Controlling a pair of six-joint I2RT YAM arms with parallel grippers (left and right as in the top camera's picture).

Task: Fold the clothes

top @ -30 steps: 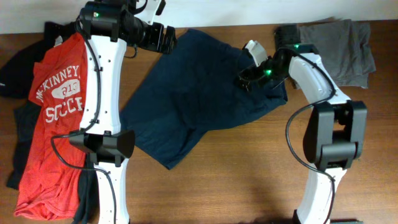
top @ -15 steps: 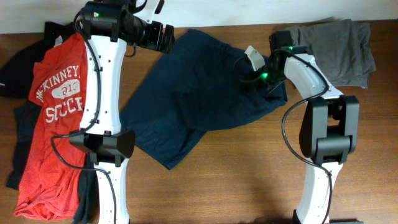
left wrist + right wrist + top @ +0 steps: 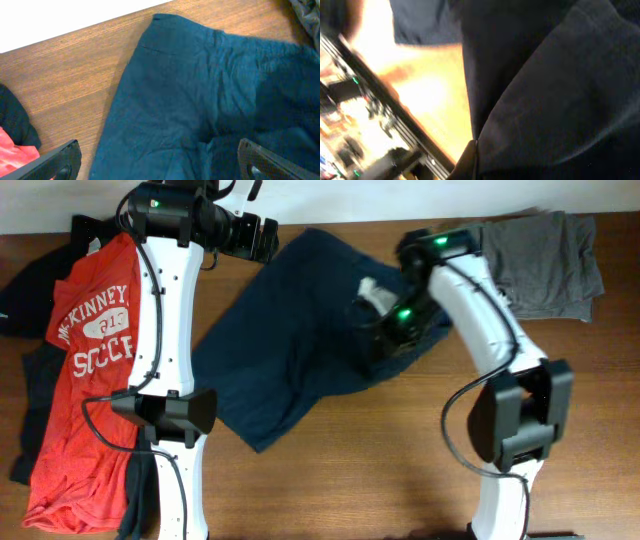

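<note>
Right claw [image 3: 381,337] pinched shut, seemingly on the navy shorts [image 3: 290,350]; left claw [image 3: 159,166] spread wide above them.

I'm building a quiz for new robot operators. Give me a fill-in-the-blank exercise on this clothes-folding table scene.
The right gripper is ____ on the large dark navy-blue shorts. The left gripper is ____, holding nothing. The soft T-shirt with white lettering is ____. The plain grey garment lies nearer the ____ gripper.
Missing words: shut; open; red; right.
</note>
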